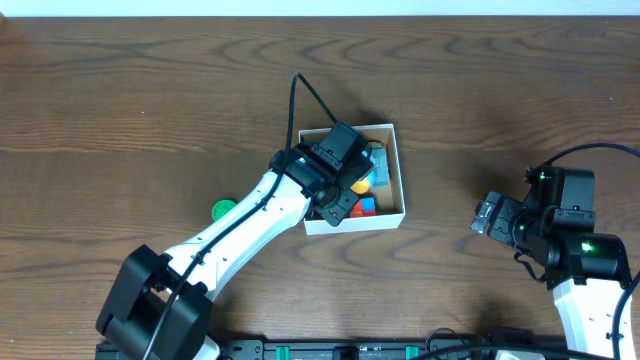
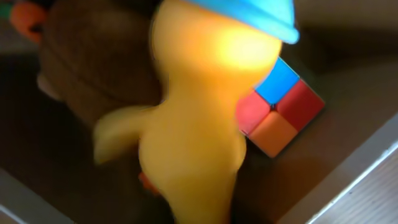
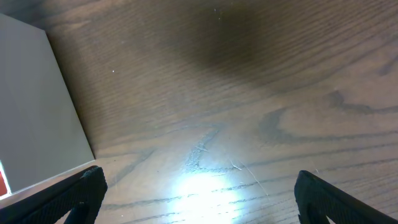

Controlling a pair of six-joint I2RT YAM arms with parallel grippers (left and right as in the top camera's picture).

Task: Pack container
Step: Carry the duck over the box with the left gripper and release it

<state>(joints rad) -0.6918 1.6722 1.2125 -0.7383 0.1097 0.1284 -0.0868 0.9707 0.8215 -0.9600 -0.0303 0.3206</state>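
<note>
1 container (image 1: 372,220) holds 1 yellow duck (image 2: 193,124), 1 cube (image 2: 281,111); left hand (image 1: 352,183) grip unclear, right hand (image 3: 199,194) spread

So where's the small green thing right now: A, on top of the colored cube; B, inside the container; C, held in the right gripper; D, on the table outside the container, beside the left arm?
D: the overhead view shows the green thing lying on the table outside the container, right beside the left arm, and the right gripper is open with nothing in it.
</note>
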